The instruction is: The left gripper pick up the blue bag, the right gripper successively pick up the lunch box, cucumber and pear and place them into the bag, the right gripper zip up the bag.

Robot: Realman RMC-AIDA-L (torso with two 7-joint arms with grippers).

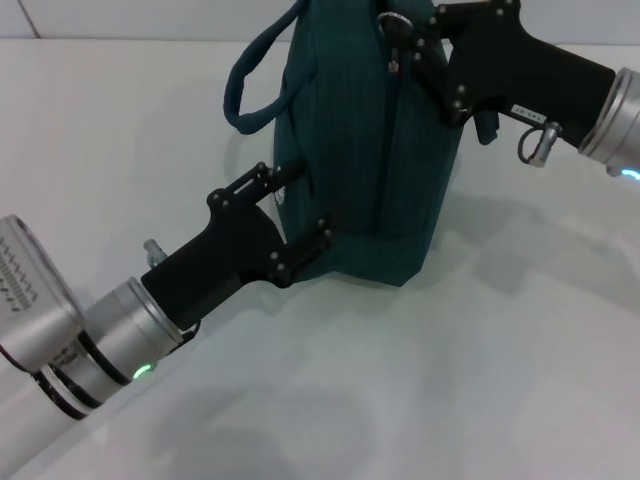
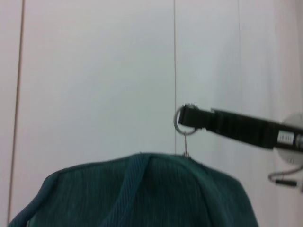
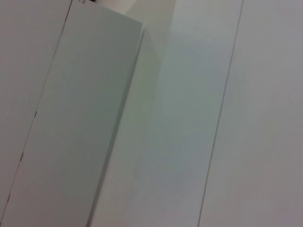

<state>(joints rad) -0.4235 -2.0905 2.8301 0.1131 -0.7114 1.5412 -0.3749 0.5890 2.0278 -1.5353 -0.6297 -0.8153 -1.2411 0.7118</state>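
The blue bag (image 1: 375, 150) stands upright on the white table, its loop handle (image 1: 255, 85) hanging to the left. My left gripper (image 1: 300, 212) reaches in from the lower left and is opening at the bag's near end, both fingers in front of the fabric. Coming in from the upper right, my right gripper (image 1: 400, 45) is at the bag's top, shut on the metal ring pull (image 1: 393, 22) of the zipper. The left wrist view shows the bag's top (image 2: 142, 189) and the right gripper (image 2: 187, 118) pinching the ring pull (image 2: 181, 125). Lunch box, cucumber and pear are out of view.
The white table (image 1: 480, 380) spreads out in front of and around the bag. A white wall (image 2: 94, 71) stands behind it. The right wrist view holds only pale wall panels (image 3: 85, 118).
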